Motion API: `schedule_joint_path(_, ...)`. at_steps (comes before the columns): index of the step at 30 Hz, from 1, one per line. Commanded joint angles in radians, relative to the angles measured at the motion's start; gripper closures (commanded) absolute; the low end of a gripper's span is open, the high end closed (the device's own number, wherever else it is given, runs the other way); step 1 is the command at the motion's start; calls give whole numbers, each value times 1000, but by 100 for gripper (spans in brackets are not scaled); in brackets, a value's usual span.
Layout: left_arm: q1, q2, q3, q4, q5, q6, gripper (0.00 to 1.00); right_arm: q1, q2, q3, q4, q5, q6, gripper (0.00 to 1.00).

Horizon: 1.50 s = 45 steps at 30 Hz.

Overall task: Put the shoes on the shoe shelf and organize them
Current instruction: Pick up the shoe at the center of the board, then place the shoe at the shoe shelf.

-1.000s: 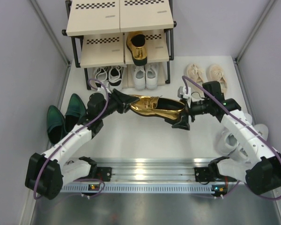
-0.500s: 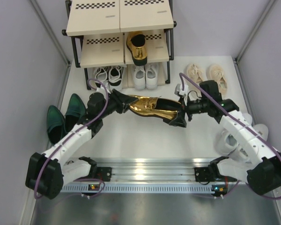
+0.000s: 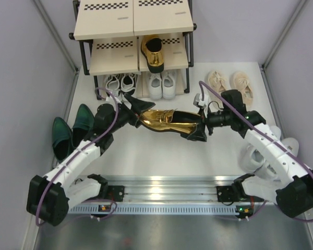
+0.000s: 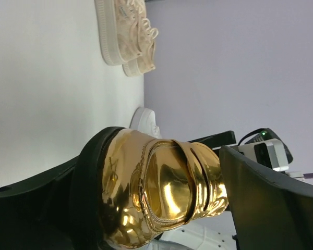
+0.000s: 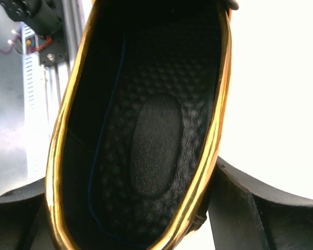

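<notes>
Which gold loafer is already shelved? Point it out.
The gold loafer on the shoe shelf's middle board, right side. The other loafer is out front, between the left gripper and right gripper.

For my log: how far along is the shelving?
Done: one gold loafer on the shoe shelf's middle tier; black-and-white sneakers, white lace-ups below. In hand: second gold loafer, between open left gripper and right gripper. Left: green loafers, beige sneakers, chunky white sneakers.

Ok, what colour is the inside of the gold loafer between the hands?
The gold loafer is black inside, insole dimpled; clearest in right wrist view.
</notes>
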Motion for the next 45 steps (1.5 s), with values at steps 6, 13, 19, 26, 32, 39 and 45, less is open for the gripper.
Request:
schedule_joint_path(6, 26, -109, 85, 10, -32, 23, 2, -47, -71, 18, 200, -100, 205, 100)
schedule_joint_path(13, 58, -166, 103, -186, -64, 101, 2, -166, -57, 47, 307, -160, 346, 100)
schedule_joint_path(19, 95, -236, 108, -241, -91, 133, 2, -233, -53, 92, 272, -101, 322, 100)
schedule_joint_path(26, 143, -304, 137, -364, -93, 191, 2, -270, -88, 127, 232, -16, 240, 100)
schedule_joint_path(32, 147, -357, 134, -459, -127, 230, 2, -282, -105, 155, 298, 93, 259, 100)
schedule_joint_path(39, 149, -423, 131, -534, -173, 250, 2, -270, -34, 206, 339, 212, 243, 100)
schedule_joint_path(45, 149, -472, 122, -554, -214, 247, 2, -195, 16, 225, 436, 364, 253, 100)
